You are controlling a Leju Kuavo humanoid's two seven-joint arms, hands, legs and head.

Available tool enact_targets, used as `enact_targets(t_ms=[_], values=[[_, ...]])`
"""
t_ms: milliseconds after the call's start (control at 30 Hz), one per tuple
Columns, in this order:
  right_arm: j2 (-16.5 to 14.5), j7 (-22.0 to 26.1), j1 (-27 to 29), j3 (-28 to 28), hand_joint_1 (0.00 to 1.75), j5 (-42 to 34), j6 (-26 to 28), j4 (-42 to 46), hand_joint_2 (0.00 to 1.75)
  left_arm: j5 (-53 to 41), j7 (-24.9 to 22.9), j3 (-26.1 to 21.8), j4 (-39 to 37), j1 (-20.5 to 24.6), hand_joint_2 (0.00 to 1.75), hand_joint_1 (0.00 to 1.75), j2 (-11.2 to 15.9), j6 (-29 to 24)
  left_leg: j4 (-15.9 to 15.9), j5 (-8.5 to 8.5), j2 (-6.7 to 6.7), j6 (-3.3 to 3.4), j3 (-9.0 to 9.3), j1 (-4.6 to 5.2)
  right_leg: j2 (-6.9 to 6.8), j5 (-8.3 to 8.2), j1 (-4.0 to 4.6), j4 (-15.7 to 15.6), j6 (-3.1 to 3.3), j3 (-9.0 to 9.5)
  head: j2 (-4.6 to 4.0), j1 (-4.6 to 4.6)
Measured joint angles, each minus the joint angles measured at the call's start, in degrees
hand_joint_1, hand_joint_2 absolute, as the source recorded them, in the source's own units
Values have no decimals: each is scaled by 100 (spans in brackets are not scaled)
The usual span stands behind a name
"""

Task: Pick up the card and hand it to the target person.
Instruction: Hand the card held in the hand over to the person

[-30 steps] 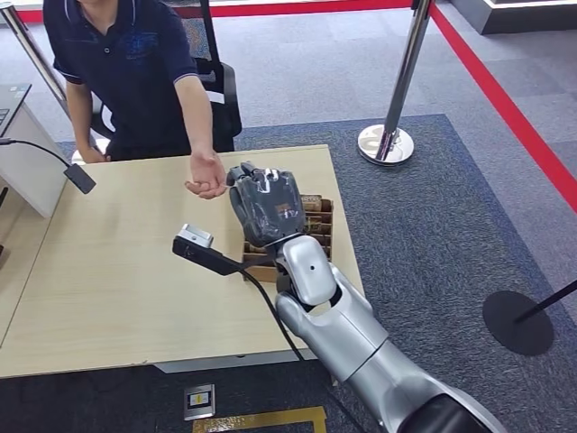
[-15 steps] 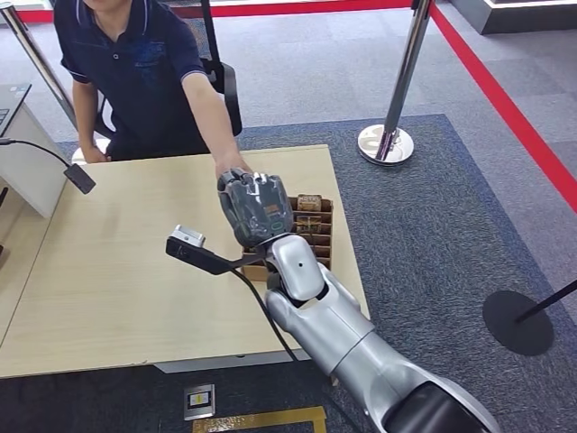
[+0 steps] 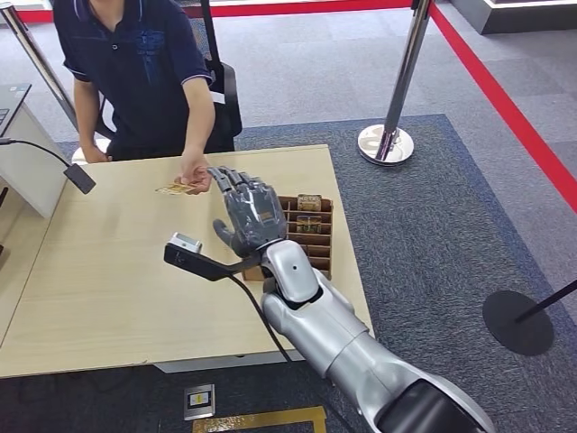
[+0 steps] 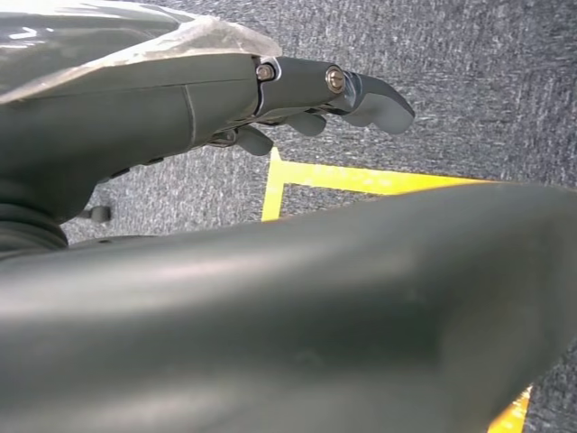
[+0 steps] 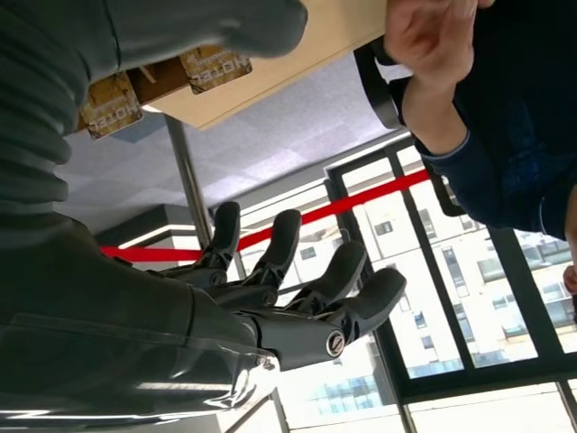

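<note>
And the card [image 3: 178, 188] had changed hands! The person's hand [image 3: 193, 171] now held it over the table [image 3: 102, 271], pulled back from the right hand [image 3: 251, 216], which had opened, fingers spread and empty. The left hand [image 4: 326, 95] hung with nothing in it.

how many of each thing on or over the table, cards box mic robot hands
cards: 3 (held card in the person's hand, far box card, near box card)
box: 1
microphone: 1
robot hands: 1, the right hand
total: 6
</note>
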State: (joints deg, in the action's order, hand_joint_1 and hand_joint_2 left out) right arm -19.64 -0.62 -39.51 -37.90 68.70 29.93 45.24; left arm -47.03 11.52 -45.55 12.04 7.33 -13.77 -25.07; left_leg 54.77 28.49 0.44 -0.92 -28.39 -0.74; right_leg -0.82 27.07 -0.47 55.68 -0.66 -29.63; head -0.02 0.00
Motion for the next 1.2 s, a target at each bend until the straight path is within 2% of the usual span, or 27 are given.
enact_targets(t_ms=[200, 333, 500, 700, 900, 1000, 1067, 1200], values=[[20, 91, -8, 32, 0, -33, 239, -94, 0, 48, 9, -1, 0, -2, 0, 0, 0, -15, 0, -1, 0, -1, 0, 0, 0, 0, 0, 0, 0, -1, 0, -1], [177, 116, 40, 102, 0, 14, 398, -1, 0, 89, 25, -3, 0, -15, 0, 0, 0, -20, 1, -1, 0, 0, 1, 1, 0, -1, 0, 0, 0, -2, 0, -1], [640, -37, 378, 333, 0, 252, 630, 456, 0, 151, 174, -5, 0, -76, 0, 0, 2, -23, 2, 0, -2, 0, 0, 1, 0, -3, -1, -5, -4, -1, 0, -1], [1365, -275, 1276, 1051, 0, 529, 715, 1474, 0, 233, 461, -34, 0, -295, 0, 0, 28, -54, 2, 3, 0, 4, -9, 2, 0, -4, -2, -12, -5, -8, 0, -1], [1904, -319, 2306, 2348, 0, 583, 963, 2668, 0, 238, 457, -81, 0, -347, 0, 0, 32, -66, 3, 3, -3, 5, -15, 2, 0, -7, -3, -14, -8, -14, 0, 0], [1956, 278, 2907, 3446, 0, 101, 1011, 3556, 0, 259, 457, -135, 0, -361, 0, 0, 33, -66, 3, 4, -8, 7, -22, 3, -1, -6, -4, -15, -11, -17, 0, -1], [1929, 754, 3242, 4274, 0, -537, 1020, 4054, 0, 282, 457, -166, 0, -370, 0, 0, 33, -68, 3, 5, -9, 7, -25, 3, -1, -6, -4, -16, -11, -21, 0, -1], [1914, 1285, 3845, 5762, 0, -2558, 976, 4661, 175, 320, 456, -227, 0, -373, 0, 0, 30, -68, 1, 7, -6, 9, -27, 3, -1, -6, -4, -19, -11, -21, 0, 1]])
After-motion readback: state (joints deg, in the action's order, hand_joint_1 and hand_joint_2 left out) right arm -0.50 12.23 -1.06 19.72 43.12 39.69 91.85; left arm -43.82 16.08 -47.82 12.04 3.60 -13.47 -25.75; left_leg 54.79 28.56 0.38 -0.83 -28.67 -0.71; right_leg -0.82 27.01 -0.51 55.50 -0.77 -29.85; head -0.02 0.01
